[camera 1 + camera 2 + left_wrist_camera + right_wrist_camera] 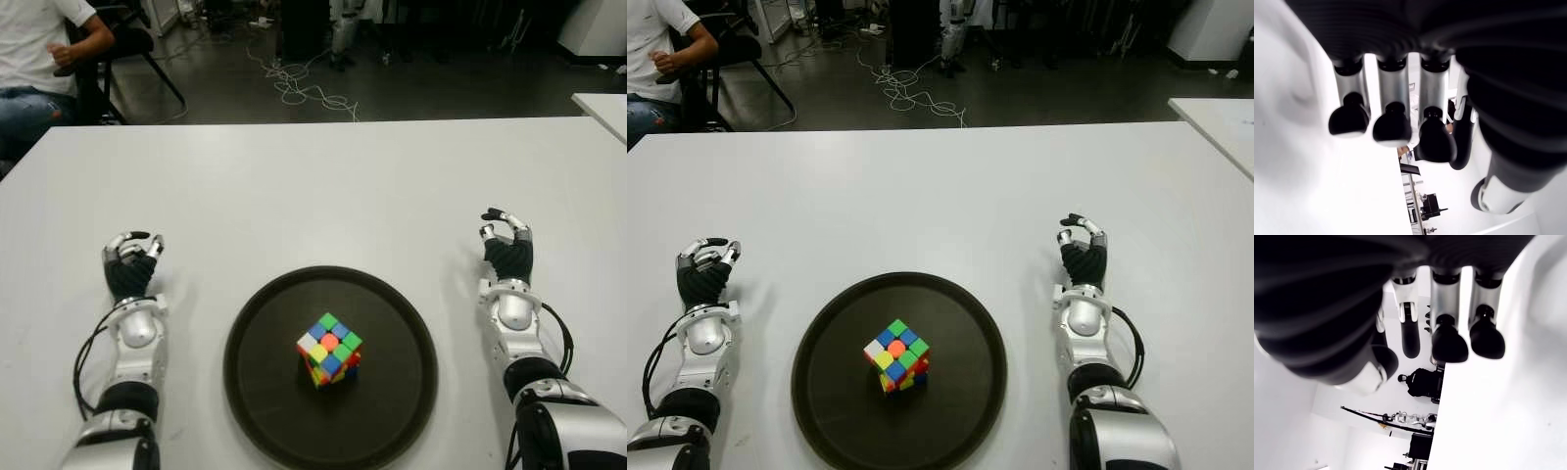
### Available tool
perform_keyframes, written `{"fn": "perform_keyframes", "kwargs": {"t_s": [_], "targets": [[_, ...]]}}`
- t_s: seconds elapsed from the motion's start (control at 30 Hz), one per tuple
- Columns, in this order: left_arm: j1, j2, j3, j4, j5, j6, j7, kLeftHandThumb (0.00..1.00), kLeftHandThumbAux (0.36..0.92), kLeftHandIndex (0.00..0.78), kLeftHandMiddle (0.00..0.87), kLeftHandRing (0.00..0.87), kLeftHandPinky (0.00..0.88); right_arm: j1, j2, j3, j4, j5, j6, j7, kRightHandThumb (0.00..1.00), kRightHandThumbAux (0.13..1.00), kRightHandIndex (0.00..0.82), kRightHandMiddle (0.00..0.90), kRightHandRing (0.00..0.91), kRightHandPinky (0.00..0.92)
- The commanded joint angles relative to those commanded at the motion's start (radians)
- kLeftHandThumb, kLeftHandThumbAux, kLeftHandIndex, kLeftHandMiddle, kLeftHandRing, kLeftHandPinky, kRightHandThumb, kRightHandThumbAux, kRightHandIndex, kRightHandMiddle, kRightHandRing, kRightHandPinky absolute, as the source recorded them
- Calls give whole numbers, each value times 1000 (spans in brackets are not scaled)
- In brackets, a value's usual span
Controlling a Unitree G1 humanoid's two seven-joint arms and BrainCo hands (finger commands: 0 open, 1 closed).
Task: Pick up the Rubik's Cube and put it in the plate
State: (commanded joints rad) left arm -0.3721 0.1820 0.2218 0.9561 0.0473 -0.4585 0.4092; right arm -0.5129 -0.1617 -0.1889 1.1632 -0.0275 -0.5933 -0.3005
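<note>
One cube (329, 349) is sitting near the middle of the dark plate (260, 392), tilted slightly. Both hands are showing loosely curled fingers, holding nothing: left hand (132, 262) left of the plate, right hand (507, 247) right. Any renewed reach is risking knocking the cube off.

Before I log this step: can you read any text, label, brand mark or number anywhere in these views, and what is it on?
None: no readable word, number or sign shows in any view.
Rubik's Cube: plain coloured stickers only, no logo visible.
Plate: dark, unmarked.
Table: bare white, no label.
Left hand and right hand: no visible markings.
Background room clutter: too small to show any lettering.
</note>
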Motion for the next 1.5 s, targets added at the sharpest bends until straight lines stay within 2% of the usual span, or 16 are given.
{"fn": "perform_keyframes", "kwargs": {"t_s": [0.6,0.8,0.87,0.9,0.93,1.0,1.03,1.1,1.13,1.17,1.2,1.23,1.27,1.3,1.4,1.5], "targets": [[0,1,-4,8,6,5,21,709,705,443,833,834,814,6,-3,10,3,-15,-16,-18,690,732,436,793,794,779],[-2,-10,14,13,-22,-15,9,709,706,441,774,780,758,10,-4,10,5,-18,-43,-22,685,734,434,771,777,761],[-2,-13,19,15,-31,-22,4,705,708,437,708,722,708,10,-4,10,5,-18,-49,-24,681,736,431,710,727,706],[-1,-18,25,17,-40,-44,-1,705,708,437,699,714,701,11,-3,10,5,-22,-56,-35,681,736,431,701,720,699],[0,-23,30,20,-49,-70,-8,701,709,434,658,673,652,11,-2,13,6,-28,-62,-49,679,736,429,662,680,645],[0,-29,37,28,-61,-112,-21,690,714,426,528,543,510,10,-3,18,7,-40,-71,-73,674,737,421,534,548,478],[-1,-30,39,33,-64,-126,-25,685,717,421,471,485,454,10,-3,20,8,-45,-74,-82,441,754,396,477,484,414],[-6,-31,41,49,-66,-157,-34,680,720,415,407,418,388,8,-4,26,11,-57,-79,-100,226,777,359,411,411,345],[-8,-30,40,58,-65,-172,-37,678,721,412,379,388,359,7,-5,29,13,-63,-82,-107,144,787,341,382,379,316],[-10,-30,39,65,-64,-183,-40,677,722,410,361,368,337,7,-5,31,14,-67,-84,-113,115,793,326,365,359,299],[-8,-19,25,75,-41,-209,-38,672,726,405,302,297,261,6,-3,33,13,-68,-87,-113,15,813,273,303,291,239],[-8,-8,11,89,-17,-238,-33,565,746,348,270,262,227,6,-2,35,12,-70,-89,-112,12,817,249,277,266,216],[-7,0,1,99,0,-257,-29,361,797,256,212,201,172,6,-1,36,11,-71,-90,-110,7,828,204,224,215,171],[-8,4,-4,107,10,-270,-26,231,829,196,174,162,137,5,-1,37,10,-71,-90,-109,4,835,175,189,182,142],[-12,8,-10,126,25,-297,-15,75,868,125,129,116,95,6,-1,41,10,-77,-93,-113,1,843,141,149,143,107],[-14,13,-19,140,44,-327,4,24,895,91,95,86,72,10,-5,54,7,-98,-102,-125,0,839,95,98,91,61]]}}
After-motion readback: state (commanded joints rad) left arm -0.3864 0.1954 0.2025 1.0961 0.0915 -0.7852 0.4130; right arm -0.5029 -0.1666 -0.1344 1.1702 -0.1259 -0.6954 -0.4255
